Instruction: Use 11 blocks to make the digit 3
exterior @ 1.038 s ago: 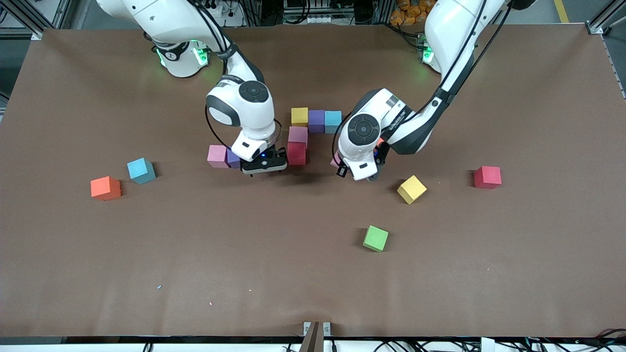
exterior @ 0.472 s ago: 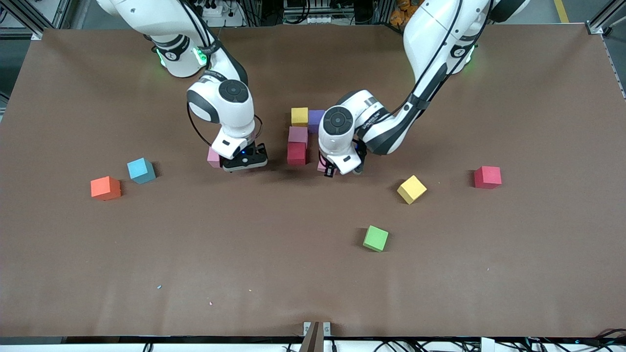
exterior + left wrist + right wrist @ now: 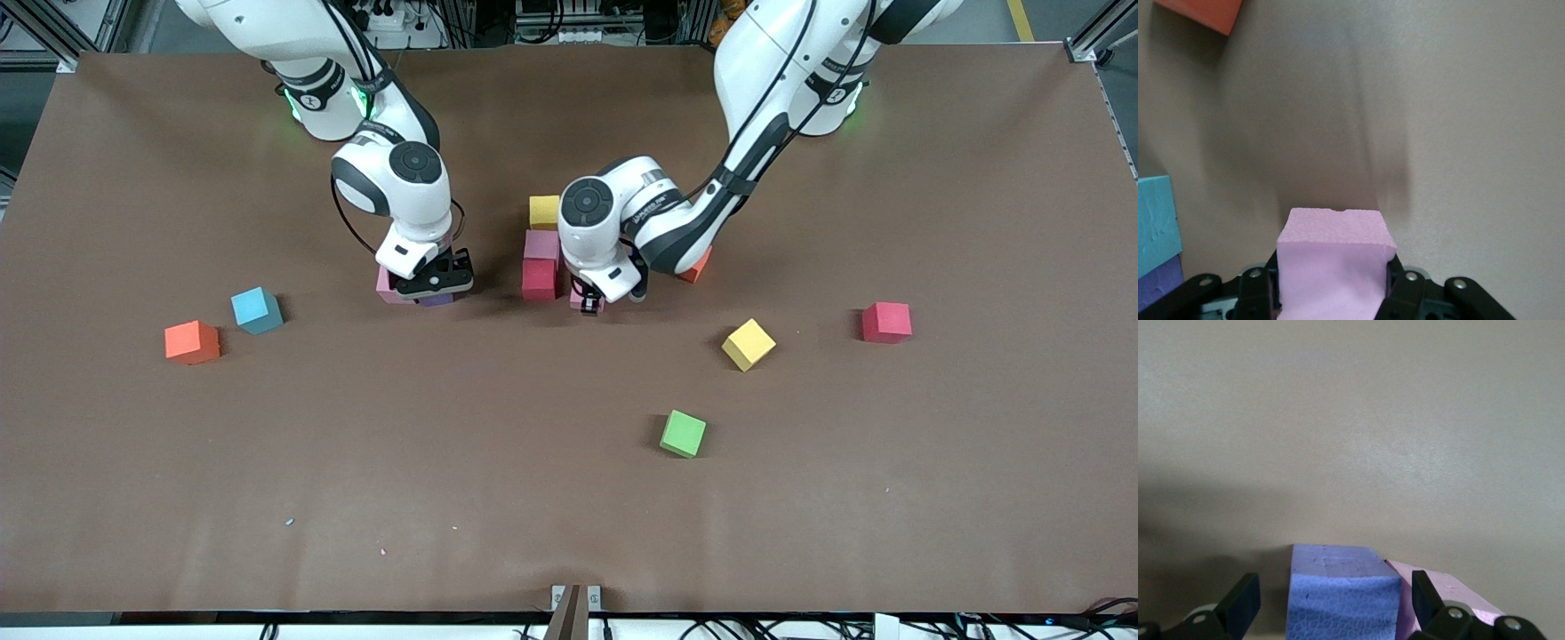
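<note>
On the brown table (image 3: 569,498), taking the red block (image 3: 539,280) in the middle column as the landmark: well toward the right arm's end lie an orange block (image 3: 192,342) and a blue block (image 3: 256,309), apart from each other.

Closer to the red block, the right gripper (image 3: 434,281) is down over a purple block (image 3: 1341,600), its fingers (image 3: 1239,603) spread wide on either side of that cube without pressing it; a pink block (image 3: 384,284) touches the purple one.

Touching the red block on the side away from the front camera is another pink block (image 3: 540,244), then a yellow block (image 3: 543,211).

Just beside the red block, toward the left arm's end, the left gripper (image 3: 590,303) is clamped narrowly on a third pink block (image 3: 1335,267), low by the table.

Farther toward the left arm's end, an orange corner (image 3: 697,267) shows under the arm, then a tilted yellow block (image 3: 748,344), a green block (image 3: 683,433) nearest the camera, and a second red block (image 3: 886,322).
</note>
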